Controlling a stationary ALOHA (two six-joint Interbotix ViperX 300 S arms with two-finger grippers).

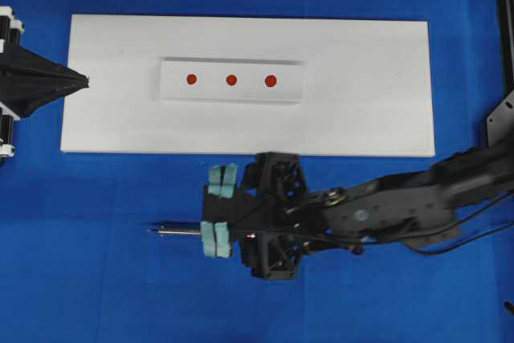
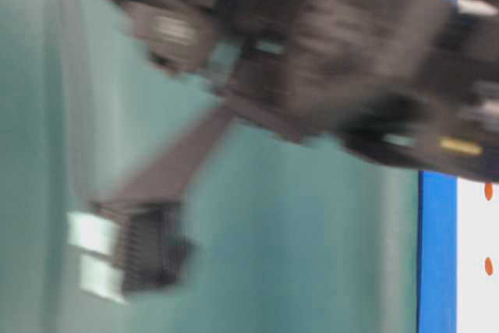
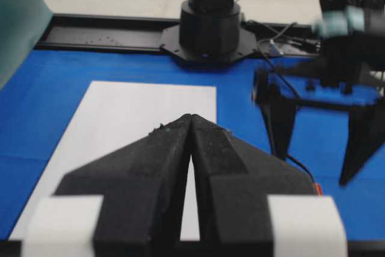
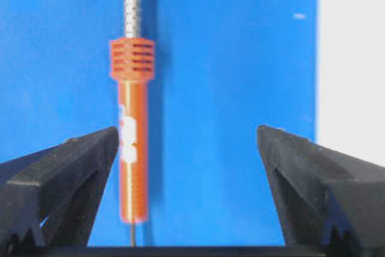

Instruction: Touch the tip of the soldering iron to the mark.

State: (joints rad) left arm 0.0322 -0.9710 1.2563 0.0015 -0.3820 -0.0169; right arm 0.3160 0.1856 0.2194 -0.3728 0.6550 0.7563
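The right gripper [image 4: 186,142] gapes wide over the soldering iron [image 4: 132,142] lying unheld on the tabletop [image 1: 96,279], at 7 o'clock from the mark [image 1: 231,80], while the left gripper [image 3: 191,124] is pinched closed on nothing.

A robotics lab: a worktop covered in plain blue cloth [image 1: 96,279], a flat white rectangular board [image 1: 369,94], black rail framing [image 3: 102,31], and a bolted-down black robot arm base [image 3: 209,28].

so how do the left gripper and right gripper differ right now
The left gripper is shut, its fingers pressed together; the right gripper stands wide open. The left gripper sits at the white board's left edge; the right gripper hangs over the blue mat above the soldering iron, holding nothing. Both have black tapered fingers.
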